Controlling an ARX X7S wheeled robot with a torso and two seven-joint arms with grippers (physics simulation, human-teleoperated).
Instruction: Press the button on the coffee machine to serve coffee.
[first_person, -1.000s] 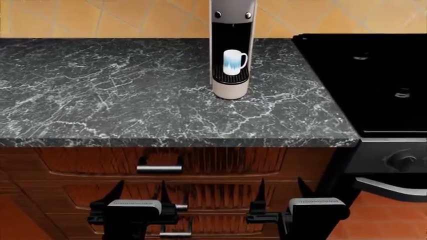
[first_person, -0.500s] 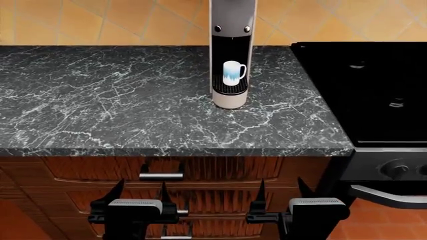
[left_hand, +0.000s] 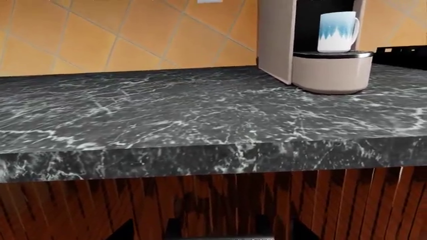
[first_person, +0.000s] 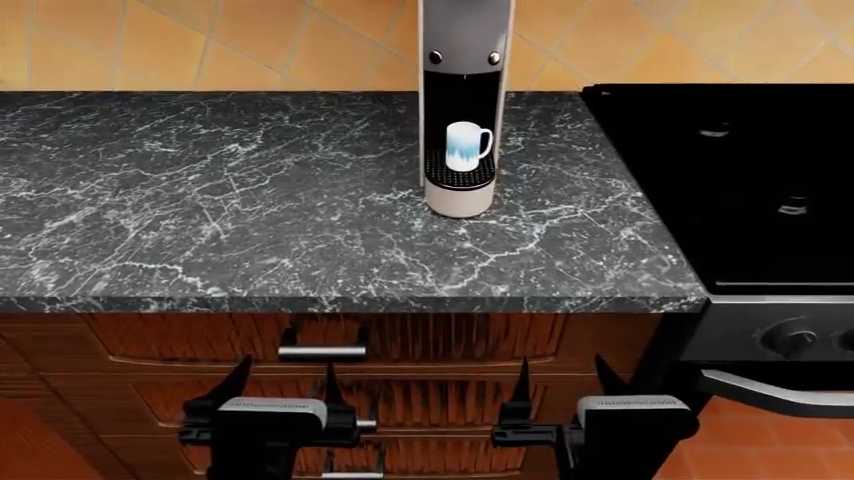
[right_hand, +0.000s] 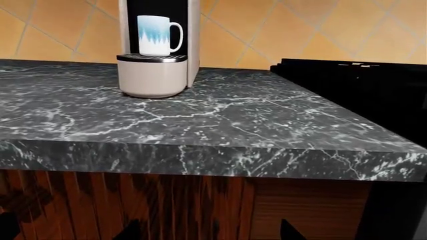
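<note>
The coffee machine (first_person: 465, 35) stands at the back of the dark marble counter (first_person: 240, 200), its top cut off by the picture's edge. Two small round buttons (first_person: 435, 57) sit above its dark bay. A white and blue mug (first_person: 467, 145) stands on the black drip grille (first_person: 459, 180). My left gripper (first_person: 283, 385) and right gripper (first_person: 563, 385) are both open and empty, low in front of the drawers, well short of the machine. The left wrist view shows the machine (left_hand: 277, 40) and mug (left_hand: 337, 31); the right wrist view shows them too, the machine (right_hand: 152, 75) and the mug (right_hand: 155, 34).
A black stove (first_person: 727, 170) adjoins the counter on the right, with a knob (first_person: 798, 340) and an oven handle (first_person: 774, 392). Wooden drawers with a metal handle (first_person: 322, 351) sit below the counter edge. An orange tiled wall (first_person: 200, 45) is behind.
The head view shifted early on, so the counter and machine sit lower in the picture. In the last half second nothing moved. Both grippers stayed open in place.
</note>
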